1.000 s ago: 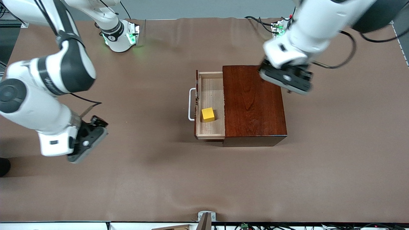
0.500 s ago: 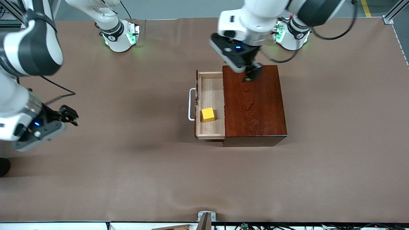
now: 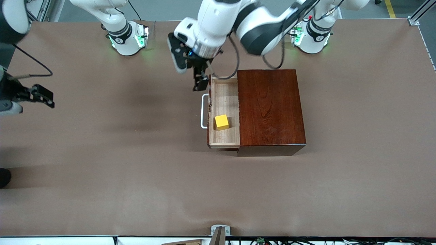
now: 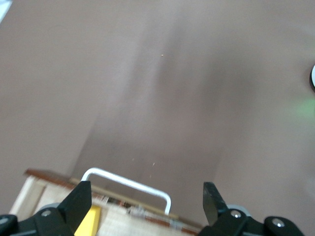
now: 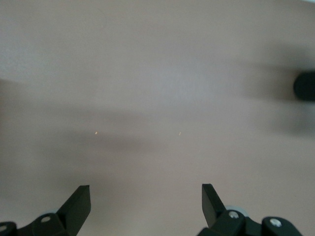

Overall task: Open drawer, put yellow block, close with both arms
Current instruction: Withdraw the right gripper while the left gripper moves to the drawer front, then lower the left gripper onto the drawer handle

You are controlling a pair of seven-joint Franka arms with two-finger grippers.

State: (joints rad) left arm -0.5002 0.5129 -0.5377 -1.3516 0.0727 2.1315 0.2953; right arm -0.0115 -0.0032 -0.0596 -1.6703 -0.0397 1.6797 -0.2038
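Note:
The drawer point(image 3: 224, 98) stands pulled out of the dark reddish-brown box point(image 3: 270, 109), its white handle point(image 3: 203, 112) toward the right arm's end of the table. The yellow block point(image 3: 221, 121) lies in the tray. My left gripper point(image 3: 199, 81) hangs open over the drawer's front edge, at the end of the handle toward the bases. In the left wrist view the handle point(image 4: 130, 183) and a corner of the yellow block point(image 4: 89, 221) lie between the open left gripper's point(image 4: 146, 202) fingers. My right gripper point(image 3: 42, 96) is open over bare table at its own end; the right gripper point(image 5: 146, 200) holds nothing.
Both green-lit bases point(image 3: 129, 37) point(image 3: 311, 34) stand along the table edge farthest from the camera. A small metal bracket point(image 3: 219, 231) sits at the nearest edge. A dark object point(image 3: 4, 177) shows at the right arm's end, on the table.
The left arm has swung from over the box top to the drawer's handle end. The right arm has drawn back toward its end of the table. Drawer and block have not moved.

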